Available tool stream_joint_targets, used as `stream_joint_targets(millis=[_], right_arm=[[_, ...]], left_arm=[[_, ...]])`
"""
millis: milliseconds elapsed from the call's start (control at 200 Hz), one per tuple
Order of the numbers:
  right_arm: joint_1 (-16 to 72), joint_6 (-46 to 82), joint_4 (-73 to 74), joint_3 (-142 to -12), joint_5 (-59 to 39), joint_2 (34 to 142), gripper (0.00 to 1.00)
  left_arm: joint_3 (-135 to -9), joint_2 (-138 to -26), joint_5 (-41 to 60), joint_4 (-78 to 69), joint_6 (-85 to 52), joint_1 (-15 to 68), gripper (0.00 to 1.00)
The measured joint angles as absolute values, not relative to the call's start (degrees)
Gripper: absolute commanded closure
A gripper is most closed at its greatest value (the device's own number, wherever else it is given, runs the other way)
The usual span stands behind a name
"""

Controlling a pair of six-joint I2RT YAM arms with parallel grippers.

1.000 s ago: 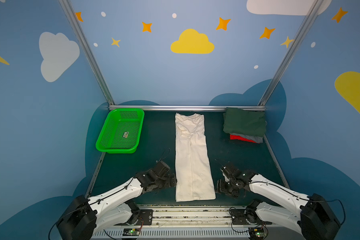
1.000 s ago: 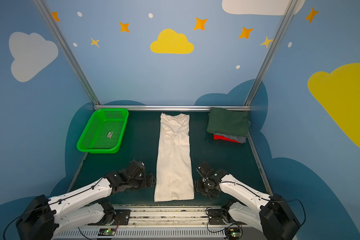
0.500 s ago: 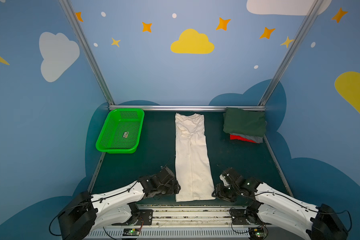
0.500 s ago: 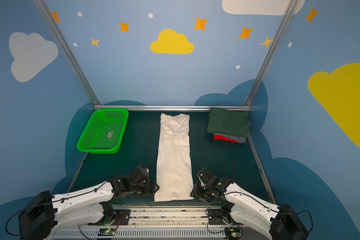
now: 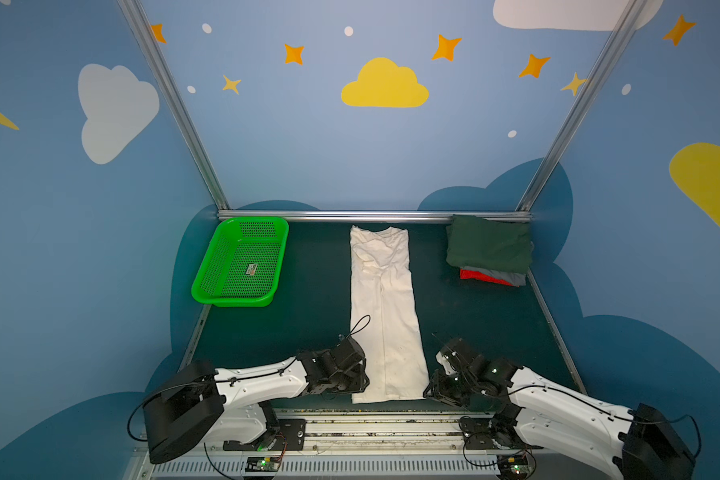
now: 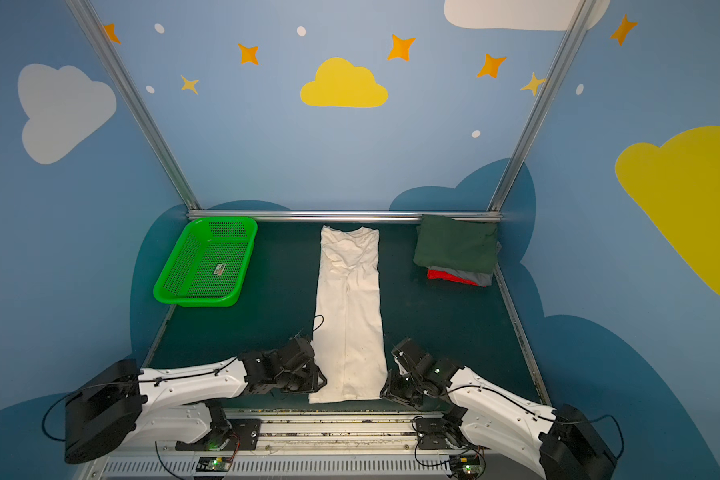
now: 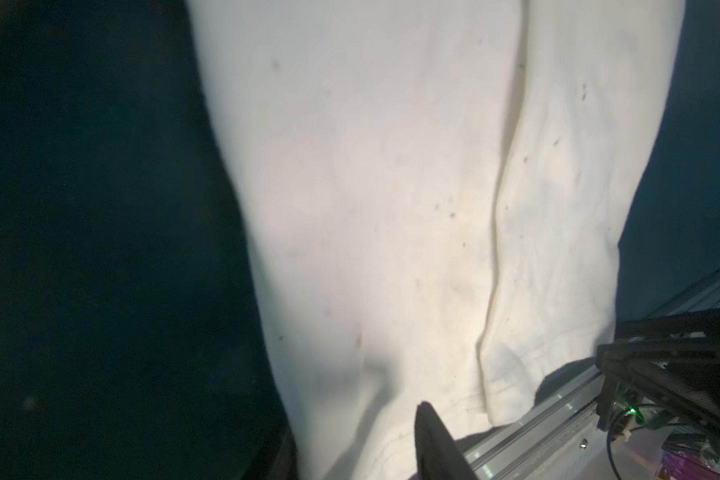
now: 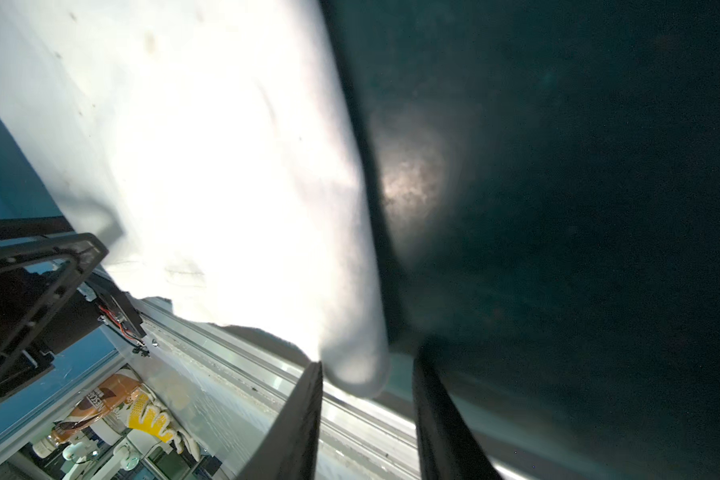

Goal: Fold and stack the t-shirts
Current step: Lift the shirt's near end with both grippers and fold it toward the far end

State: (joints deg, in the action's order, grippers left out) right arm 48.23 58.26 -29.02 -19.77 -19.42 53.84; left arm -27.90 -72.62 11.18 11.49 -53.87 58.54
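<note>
Cream cotton tee point(image 5: 385, 316), folded into a long strip, lies mid worktop point(image 5: 308, 324), hem nearest. At its near corners, presumably for the next fold: right fingers point(image 8: 304, 415) apart astride one corner; left fingers point(image 7: 433, 440) apart at the other. Finished stack point(image 5: 489, 249) sits far right.

both top views are bright, evenly lit and sharp, with only soft shadows, though the frame posts point(image 5: 175, 108) splay outward from wide-angle distortion. the right wrist view is harsh: the cream tee point(image 8: 208, 174) blows out to white glare just ahead of the right gripper point(image 8: 368, 361), a hazy hotspot glows on the dark mat point(image 8: 599, 208) beside it, and its fingers point(image 8: 300, 424) are blurred. around the left gripper point(image 7: 354, 424) the picture is dim and soft, perhaps motion-smeared.
</note>
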Motion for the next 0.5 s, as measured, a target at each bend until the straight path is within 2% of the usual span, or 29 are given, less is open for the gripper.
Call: stream_joint_targets(millis=[65, 95, 180, 225, 275, 501], right_arm=[[48.2, 58.2, -28.3, -19.8, -19.7, 54.5, 0.71], [48.2, 58.0, -28.1, -19.8, -19.7, 54.8, 0.82], [48.2, 58.2, -27.2, -19.7, -19.7, 56.1, 1.0], [48.2, 57.6, -27.0, -19.9, -19.9, 56.7, 1.0], [48.3, 57.7, -26.9, -20.2, -20.0, 57.3, 1.0], [48.5, 56.4, -27.9, -21.3, -19.9, 58.3, 1.0]], left_arm=[[-27.9, -73.1, 11.5, 11.4, -54.0, 58.7, 0.73], [-27.9, -73.3, 11.6, 11.4, -54.1, 58.8, 0.75], [-28.0, -73.8, 11.7, 11.5, -54.0, 59.0, 0.85], [-28.3, -74.2, 11.8, 11.8, -54.0, 59.0, 0.88], [-28.8, -74.9, 11.8, 12.4, -53.9, 59.1, 0.96], [-32.3, -77.8, 11.6, 16.2, -52.5, 59.3, 0.97]])
